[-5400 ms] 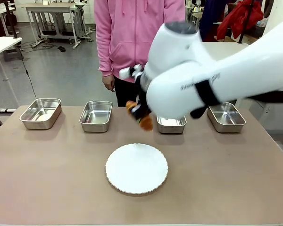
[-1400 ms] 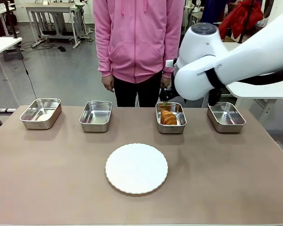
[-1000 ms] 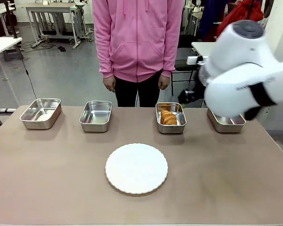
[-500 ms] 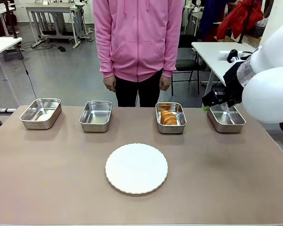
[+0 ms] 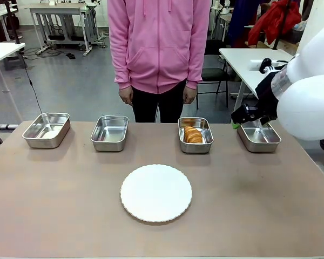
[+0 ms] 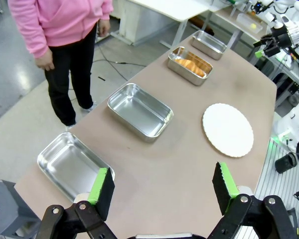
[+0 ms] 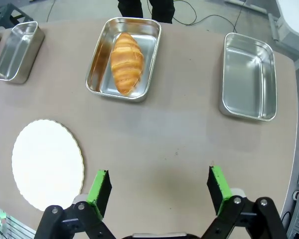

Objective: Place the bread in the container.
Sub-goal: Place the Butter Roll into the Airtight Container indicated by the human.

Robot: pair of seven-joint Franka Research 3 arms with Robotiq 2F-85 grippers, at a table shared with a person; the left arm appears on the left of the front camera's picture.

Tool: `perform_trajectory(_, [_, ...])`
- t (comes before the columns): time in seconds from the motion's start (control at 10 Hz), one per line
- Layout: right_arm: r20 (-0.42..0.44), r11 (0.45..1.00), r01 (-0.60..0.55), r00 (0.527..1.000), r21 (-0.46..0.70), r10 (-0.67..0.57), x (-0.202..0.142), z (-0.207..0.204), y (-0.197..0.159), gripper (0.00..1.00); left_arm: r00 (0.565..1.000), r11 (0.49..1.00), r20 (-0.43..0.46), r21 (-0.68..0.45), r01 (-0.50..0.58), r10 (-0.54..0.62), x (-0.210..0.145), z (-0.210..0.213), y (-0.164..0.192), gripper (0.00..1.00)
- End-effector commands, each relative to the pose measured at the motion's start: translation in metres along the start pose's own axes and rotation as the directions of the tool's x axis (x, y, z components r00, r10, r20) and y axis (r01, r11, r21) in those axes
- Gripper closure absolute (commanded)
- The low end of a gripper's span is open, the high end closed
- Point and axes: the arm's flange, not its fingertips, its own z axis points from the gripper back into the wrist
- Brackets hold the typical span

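Golden-brown, the bread (image 7: 126, 61) lies lengthwise inside the container (image 7: 100, 84), the third steel pan from my left in the far row, straight in front of the person (image 5: 159, 48). My right gripper (image 7: 159, 185) hangs high over the bare table with its jaws spread wide and empty, near the rightmost pan (image 5: 258, 135). My left gripper (image 6: 163, 186) hovers above the table's left end, fingers apart, holding nothing. Mid-table sits the white plate (image 5: 156, 192).

Right hand (image 7: 157, 186) raised – empty, left hand (image 6: 162, 186) agape
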Motion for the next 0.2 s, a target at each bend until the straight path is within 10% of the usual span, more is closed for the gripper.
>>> perform_trajectory(0.0, [0.018, 1.0, 0.002, 1.0, 0.003, -0.002, 0.0023, 0.0006, -0.0004, 0.0, 1.0, 1.0, 0.003, 0.0, 0.006, -0.006, 0.0006, 0.0009, -0.0023, 0.0])
perform_trajectory(0.1, [0.018, 1.0, 0.002, 1.0, 0.003, -0.002, 0.0023, 0.0006, -0.0004, 0.0, 1.0, 1.0, 0.003, 0.0, 0.006, -0.006, 0.0006, 0.0009, -0.0023, 0.0])
